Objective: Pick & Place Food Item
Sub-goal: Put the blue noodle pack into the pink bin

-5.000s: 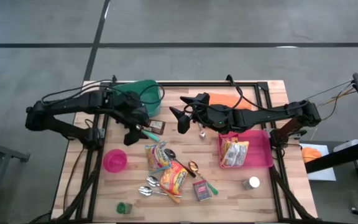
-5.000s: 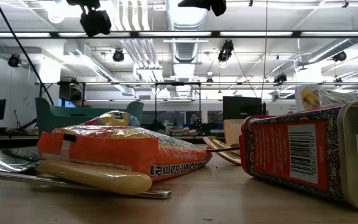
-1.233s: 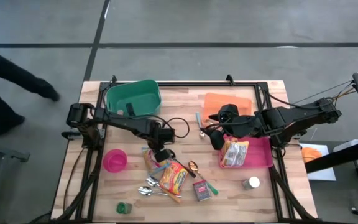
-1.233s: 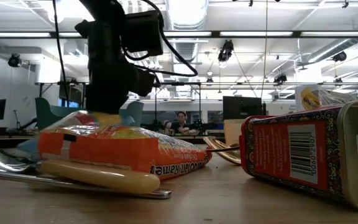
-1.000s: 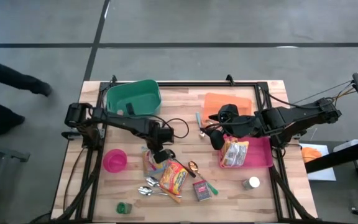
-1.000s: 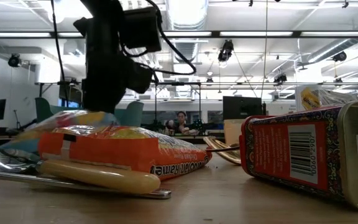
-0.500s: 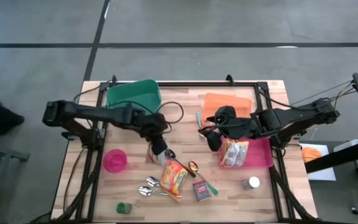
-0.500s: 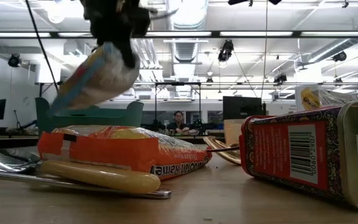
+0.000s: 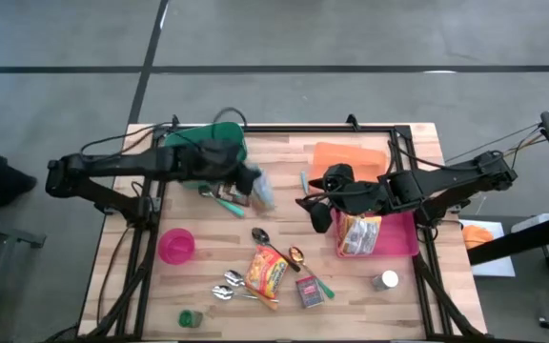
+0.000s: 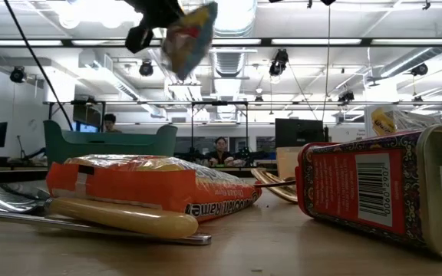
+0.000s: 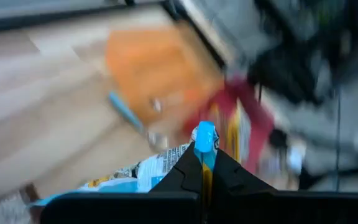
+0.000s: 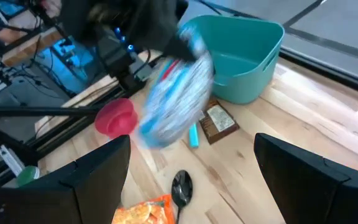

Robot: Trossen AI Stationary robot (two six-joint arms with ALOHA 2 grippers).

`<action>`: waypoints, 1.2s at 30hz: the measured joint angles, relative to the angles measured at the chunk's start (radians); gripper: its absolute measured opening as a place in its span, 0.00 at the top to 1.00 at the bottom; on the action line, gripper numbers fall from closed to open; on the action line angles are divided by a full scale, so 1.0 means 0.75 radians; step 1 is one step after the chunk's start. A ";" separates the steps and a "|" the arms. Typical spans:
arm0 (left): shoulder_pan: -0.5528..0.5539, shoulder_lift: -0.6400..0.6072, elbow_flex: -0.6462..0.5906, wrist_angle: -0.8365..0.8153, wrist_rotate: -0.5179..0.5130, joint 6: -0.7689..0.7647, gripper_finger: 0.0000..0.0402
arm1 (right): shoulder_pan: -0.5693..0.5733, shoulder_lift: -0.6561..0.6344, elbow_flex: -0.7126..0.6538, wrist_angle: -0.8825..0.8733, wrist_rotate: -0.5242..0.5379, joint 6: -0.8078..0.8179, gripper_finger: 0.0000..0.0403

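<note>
At the near edge of the table (image 9: 398, 305), the orange noodle packet (image 10: 152, 190) and the red tin (image 10: 374, 195) lie untouched. Further back, the spot where the blue snack bag (image 9: 260, 191) lay a second ago is bare: the left gripper (image 9: 246, 183), fingers clamped on the bag, has lifted it and swung it toward the space between the arms, so the pick looks done and a handover to the right gripper comes next. Farther right, the right gripper (image 9: 315, 210) hangs beside the pink tray (image 9: 403, 238), fingers apart and empty.
</note>
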 joint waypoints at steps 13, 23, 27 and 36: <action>0.107 0.008 0.000 0.277 0.121 -0.077 1.00 | 0.000 0.206 0.183 -0.004 0.229 -0.214 0.17; 0.107 0.008 0.000 0.303 0.138 -0.085 1.00 | -0.004 0.359 0.396 -0.137 0.234 -0.332 0.17; 0.107 0.008 0.000 0.334 0.172 -0.086 1.00 | -0.011 0.401 0.435 -0.190 0.236 -0.333 0.17; 0.107 0.008 0.000 0.365 0.215 -0.085 1.00 | -0.015 0.419 0.453 -0.202 0.236 -0.333 0.26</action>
